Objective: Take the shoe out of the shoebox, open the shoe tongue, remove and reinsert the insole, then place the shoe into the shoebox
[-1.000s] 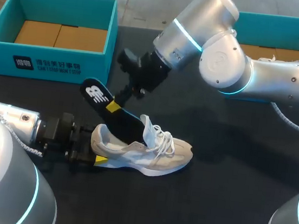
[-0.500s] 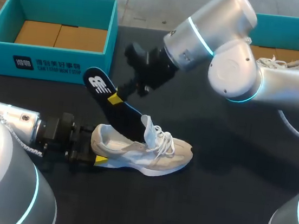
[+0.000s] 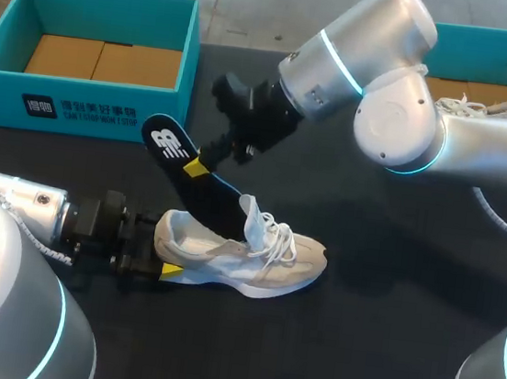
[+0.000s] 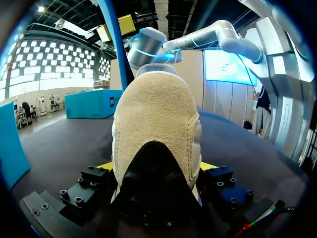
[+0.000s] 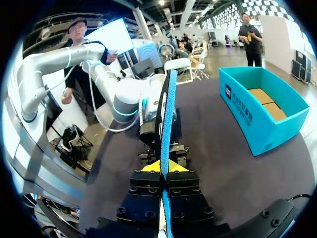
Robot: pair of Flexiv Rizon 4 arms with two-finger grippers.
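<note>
The cream suede-and-mesh shoe (image 3: pixel 246 253) lies on the black surface (image 3: pixel 384 335) toward its near edge, heel clamped from both sides by the left end effector (image 4: pixel 156 168). The right end effector (image 3: pixel 196 166) is closed thin on the raised heel end of the black, blue-backed foam insole (image 3: pixel 215 201), whose toe end sits inside the shoe. Pushed off-line, the insole could buckle behind the tongue (image 3: pixel 252 213), slide through that narrow pinch, or twist the shoe in the left grip.

Two shoeboxes (image 3: pixel 79 99), two shoes (image 3: pixel 246 253), one insole (image 3: pixel 190 177).
</note>
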